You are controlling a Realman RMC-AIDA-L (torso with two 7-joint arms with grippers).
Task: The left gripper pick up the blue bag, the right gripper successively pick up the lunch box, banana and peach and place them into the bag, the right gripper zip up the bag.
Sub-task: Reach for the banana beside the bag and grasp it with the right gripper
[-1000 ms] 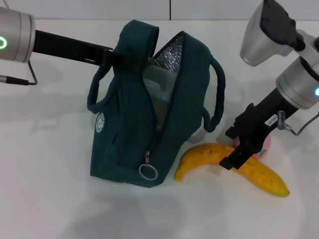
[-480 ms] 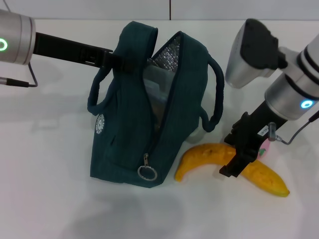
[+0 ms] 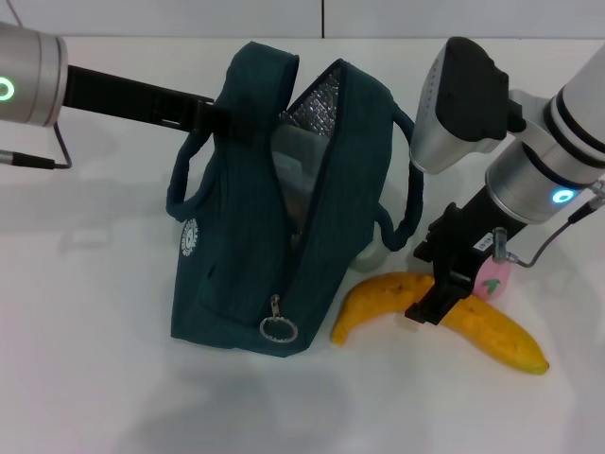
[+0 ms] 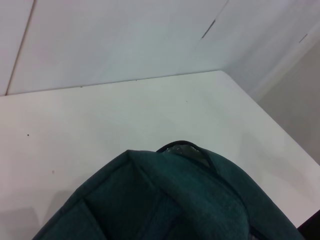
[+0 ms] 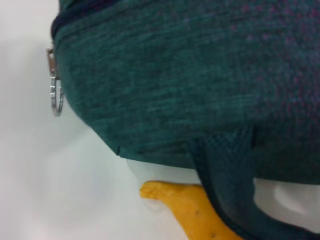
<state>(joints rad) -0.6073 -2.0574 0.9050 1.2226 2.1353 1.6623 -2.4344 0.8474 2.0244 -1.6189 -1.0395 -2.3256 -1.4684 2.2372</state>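
The blue bag [image 3: 236, 246] stands upright and open on the white table, its foil lining showing. My left gripper [image 3: 222, 118] is shut on the bag's top edge at the left side; the left wrist view shows mostly the table and wall, with the bag's fabric [image 4: 165, 200] at the bottom. The clear lunch box [image 3: 291, 163] sits inside the bag's opening. The banana [image 3: 378, 295] lies on the table to the right of the bag. My right gripper [image 3: 430, 305] is down on the banana's middle. The pink peach [image 3: 492, 280] lies just behind it, partly hidden. The right wrist view shows the bag [image 5: 175, 75] and the banana's tip [image 5: 190, 210].
The metal ring zip pull [image 3: 280, 328] hangs at the bag's lower front end, and shows in the right wrist view [image 5: 56, 95]. One bag handle [image 3: 411, 180] loops out towards the right arm. A wall runs along the table's far edge.
My right arm has moved left towards the bag, and its gripper has shifted left along the banana. The banana, the bag and the left arm have not moved.
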